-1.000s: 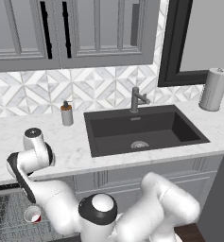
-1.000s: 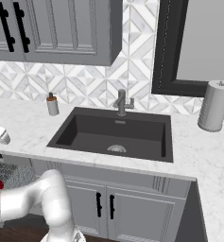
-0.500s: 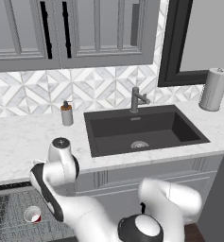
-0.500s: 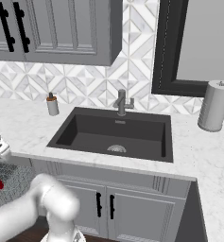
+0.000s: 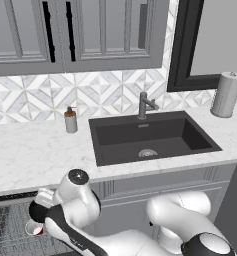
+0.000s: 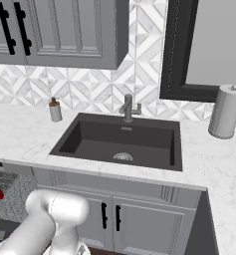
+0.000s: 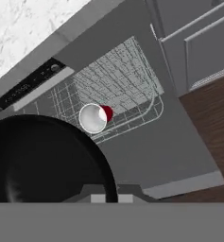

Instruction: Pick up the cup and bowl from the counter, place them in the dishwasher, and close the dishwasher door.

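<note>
Bowl [image 7: 42,160] pinched at its rim by closed gripper [image 7: 111,198], cup [image 7: 94,117] upright in dishwasher [image 7: 132,94] rack, mouth up

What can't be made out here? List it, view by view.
- Hand view: the grey band cuts off the bowl's lower part.
- Left base view: the arm hides part of the cup.
- Right base view: the left edge crops the cup.
- Dishwasher door: control markings too small.
</note>
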